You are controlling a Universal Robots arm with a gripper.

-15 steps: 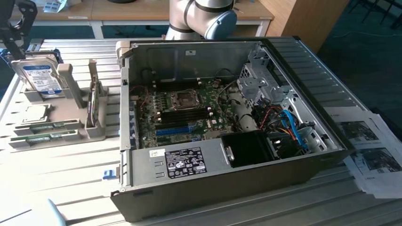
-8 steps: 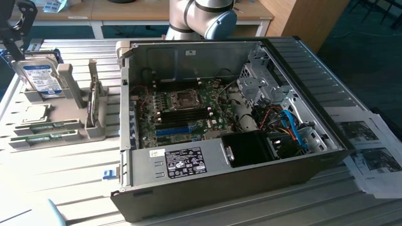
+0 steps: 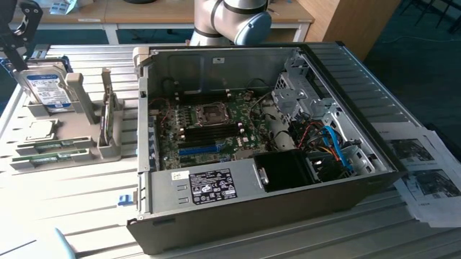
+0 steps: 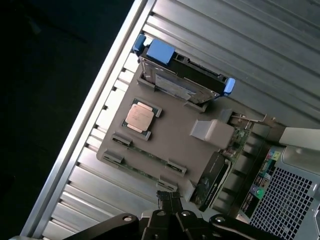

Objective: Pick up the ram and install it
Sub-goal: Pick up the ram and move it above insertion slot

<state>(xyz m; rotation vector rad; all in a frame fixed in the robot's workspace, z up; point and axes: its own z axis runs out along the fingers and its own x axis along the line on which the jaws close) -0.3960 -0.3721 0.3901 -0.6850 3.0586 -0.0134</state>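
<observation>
Two thin green ram sticks (image 3: 54, 145) (image 3: 51, 158) lie side by side in the front slots of a grey holder (image 3: 75, 127) at the exterior view's left. From the wrist they appear as narrow green strips (image 4: 149, 158) between grey clips. My black gripper (image 3: 16, 51) hangs above the holder's front, by the ram slots. Its fingertips (image 4: 169, 198) are pressed together and shut with nothing between them, just off the holder's edge near the ram slots. The open computer case (image 3: 238, 216) shows its motherboard (image 3: 209, 127) with dark memory slots.
The holder also carries a silver processor chip (image 4: 139, 116) and an upright expansion card (image 3: 108, 116). A long blue slot (image 3: 198, 149) sits on the motherboard. Printed papers (image 3: 425, 172) lie at the exterior view's right of the case. The slatted metal table (image 3: 65, 216) ends close to the holder.
</observation>
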